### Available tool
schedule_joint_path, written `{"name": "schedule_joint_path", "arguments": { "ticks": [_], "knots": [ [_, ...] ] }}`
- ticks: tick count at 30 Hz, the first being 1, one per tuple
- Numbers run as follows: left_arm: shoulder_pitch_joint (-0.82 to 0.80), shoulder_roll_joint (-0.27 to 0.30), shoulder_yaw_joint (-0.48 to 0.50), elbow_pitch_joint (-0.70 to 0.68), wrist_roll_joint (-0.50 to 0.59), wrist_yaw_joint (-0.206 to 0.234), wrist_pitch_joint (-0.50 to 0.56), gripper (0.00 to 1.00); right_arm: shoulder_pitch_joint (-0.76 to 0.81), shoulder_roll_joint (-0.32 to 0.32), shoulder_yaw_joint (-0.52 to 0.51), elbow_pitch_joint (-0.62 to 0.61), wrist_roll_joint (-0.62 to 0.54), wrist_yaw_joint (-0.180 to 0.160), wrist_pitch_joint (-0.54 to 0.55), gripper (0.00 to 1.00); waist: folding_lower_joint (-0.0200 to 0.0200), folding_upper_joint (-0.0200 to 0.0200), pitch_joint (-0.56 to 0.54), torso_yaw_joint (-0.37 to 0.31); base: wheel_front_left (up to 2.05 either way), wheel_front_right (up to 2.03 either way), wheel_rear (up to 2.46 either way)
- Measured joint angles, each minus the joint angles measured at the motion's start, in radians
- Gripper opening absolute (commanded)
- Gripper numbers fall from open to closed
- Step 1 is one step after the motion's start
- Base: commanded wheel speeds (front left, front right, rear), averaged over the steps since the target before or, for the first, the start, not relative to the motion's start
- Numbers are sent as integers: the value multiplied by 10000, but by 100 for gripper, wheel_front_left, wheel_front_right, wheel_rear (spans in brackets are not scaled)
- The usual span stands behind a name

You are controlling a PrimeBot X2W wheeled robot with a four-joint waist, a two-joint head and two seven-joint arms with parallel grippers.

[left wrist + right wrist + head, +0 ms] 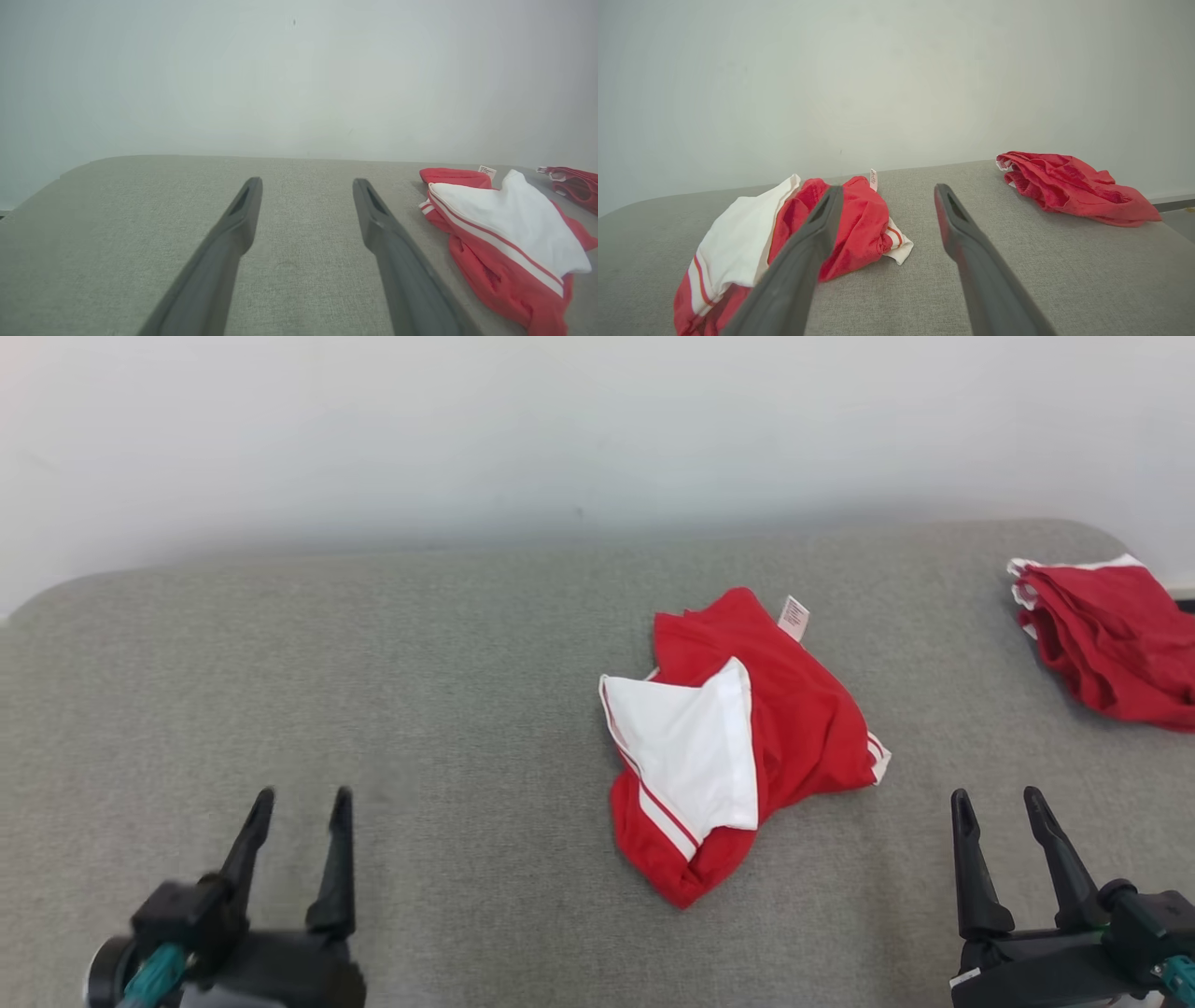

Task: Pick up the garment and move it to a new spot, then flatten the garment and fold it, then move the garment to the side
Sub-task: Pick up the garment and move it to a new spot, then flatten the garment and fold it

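A crumpled red garment with a white panel and white stripes lies loose on the grey table, a little right of centre. It also shows at the right of the left wrist view and at the left of the right wrist view. My left gripper stands open at the lower left, well away from the garment, with nothing between its fingers. At the lower right my right gripper is open too, just right of the garment, holding nothing.
A second red garment lies bunched at the table's far right edge, also in the right wrist view. A pale wall rises directly behind the table. The table's corners are rounded.
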Motion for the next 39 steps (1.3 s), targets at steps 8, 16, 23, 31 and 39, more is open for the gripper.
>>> {"name": "schedule_joint_path", "arguments": {
  "ticks": [8,16,23,31,39],
  "knots": [
    [1487,-320,1164,-980,897,-316,-2,100,223,-77,161,-15,79,0,0,100,0,0,-185,213,0,0,0],
    [1924,-1035,1904,-1116,1381,-594,-2,100,367,-23,336,59,136,0,0,100,1,2,-129,147,0,0,0],
    [1997,-1363,2320,-1087,1822,-999,-2,100,360,15,414,134,155,0,0,100,1,1,-61,111,0,0,0],
    [1996,-1618,2702,-1012,2190,-1292,-2,100,360,40,408,174,194,0,0,100,1,2,-85,129,0,0,0],
    [1994,-1785,2970,-938,2374,-1475,-2,100,361,65,424,190,194,0,0,100,1,2,-109,163,0,0,0]
  ]
}}
